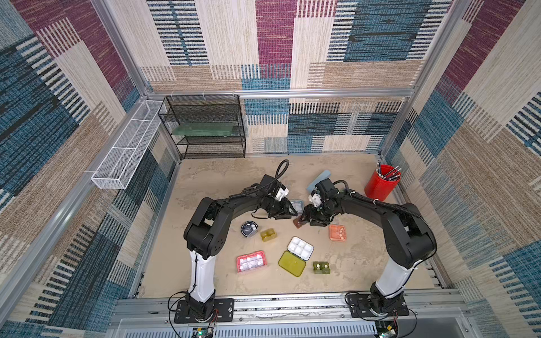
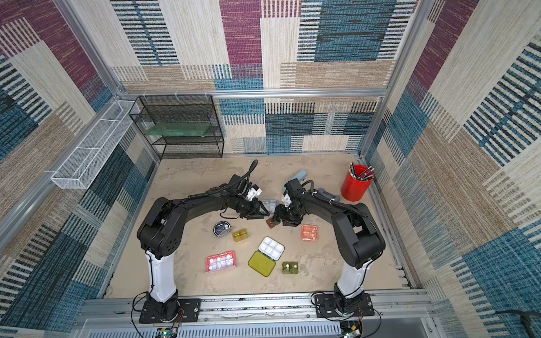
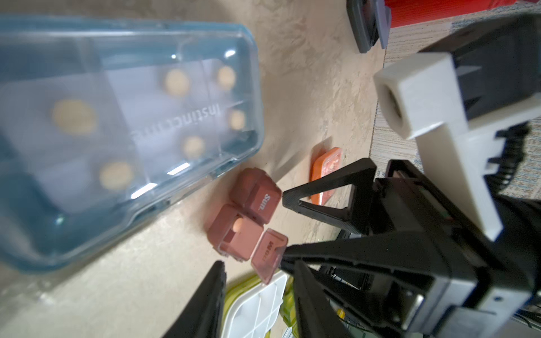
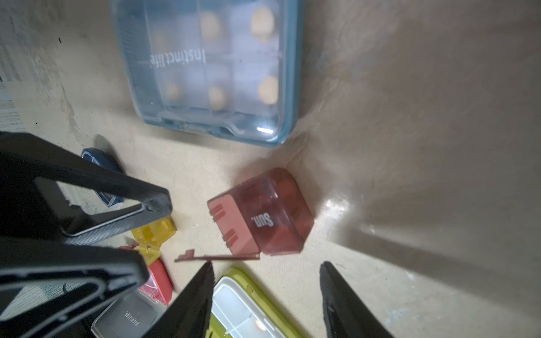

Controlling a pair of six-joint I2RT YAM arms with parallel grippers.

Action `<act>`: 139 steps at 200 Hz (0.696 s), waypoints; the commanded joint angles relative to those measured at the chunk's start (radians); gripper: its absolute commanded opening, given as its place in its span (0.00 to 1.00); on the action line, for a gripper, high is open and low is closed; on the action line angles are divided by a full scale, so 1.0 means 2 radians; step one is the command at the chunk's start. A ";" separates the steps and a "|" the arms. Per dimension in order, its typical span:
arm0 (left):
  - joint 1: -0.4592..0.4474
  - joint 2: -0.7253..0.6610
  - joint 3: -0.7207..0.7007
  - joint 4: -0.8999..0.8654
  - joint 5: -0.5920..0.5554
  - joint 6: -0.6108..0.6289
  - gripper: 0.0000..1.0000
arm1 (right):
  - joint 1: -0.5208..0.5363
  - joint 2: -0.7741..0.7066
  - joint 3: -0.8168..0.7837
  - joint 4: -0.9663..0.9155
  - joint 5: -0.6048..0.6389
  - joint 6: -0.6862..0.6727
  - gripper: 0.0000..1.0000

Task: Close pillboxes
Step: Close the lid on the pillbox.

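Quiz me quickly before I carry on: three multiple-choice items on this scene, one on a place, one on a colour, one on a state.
1. The brown pillbox sits: A in a drawer; B on the table by the light blue pillbox; C held in the air.
2. The pen cup is: A blue; B white; C red.
3. The yellow-green pillbox is: A open, lid flat beside its white tray; B shut; C upside down.
Answers: 1 B, both wrist views show it resting on the surface near the light blue pillbox; 2 C, red in both top views; 3 A, the tray's wells lie uncovered.
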 commanded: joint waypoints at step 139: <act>0.002 0.027 0.014 -0.016 0.001 0.035 0.37 | -0.010 0.025 -0.004 0.016 -0.001 -0.013 0.60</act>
